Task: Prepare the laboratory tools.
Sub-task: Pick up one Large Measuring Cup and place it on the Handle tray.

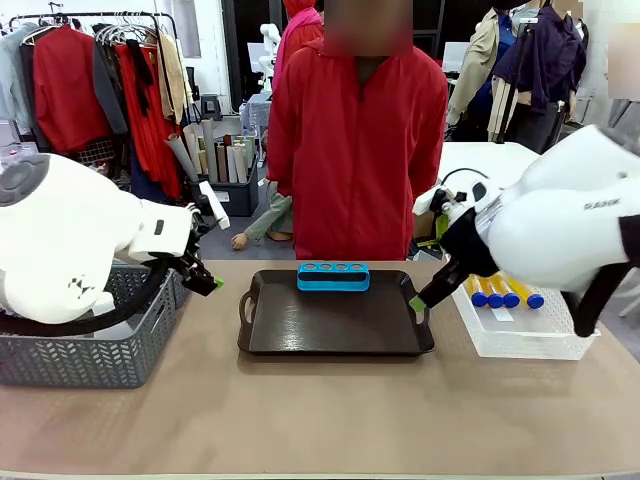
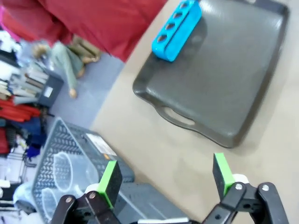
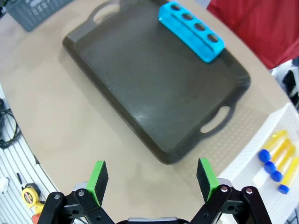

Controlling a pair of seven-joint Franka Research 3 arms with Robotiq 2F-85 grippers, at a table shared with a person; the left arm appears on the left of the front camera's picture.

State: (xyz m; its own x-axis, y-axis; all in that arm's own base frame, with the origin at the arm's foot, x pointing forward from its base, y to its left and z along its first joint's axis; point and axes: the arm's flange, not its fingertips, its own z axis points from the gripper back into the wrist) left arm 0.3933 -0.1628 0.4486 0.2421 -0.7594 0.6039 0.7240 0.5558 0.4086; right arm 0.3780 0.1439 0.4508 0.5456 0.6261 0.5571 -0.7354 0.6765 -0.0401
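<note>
Several orange-yellow tubes with blue caps lie in a white mesh basket at the right; the right wrist view shows the tubes at its right edge. Two clear rounded vessels lie in the grey basket; which tools they are I cannot tell. My left gripper hangs open between the grey basket and the tray, its green pads wide apart. My right gripper is open over the tray's right handle, nothing between its pads.
A dark brown handled tray sits mid-table with an empty blue tube rack at its far edge. A person in a red jacket stands at the far side. Bare tabletop runs along the front.
</note>
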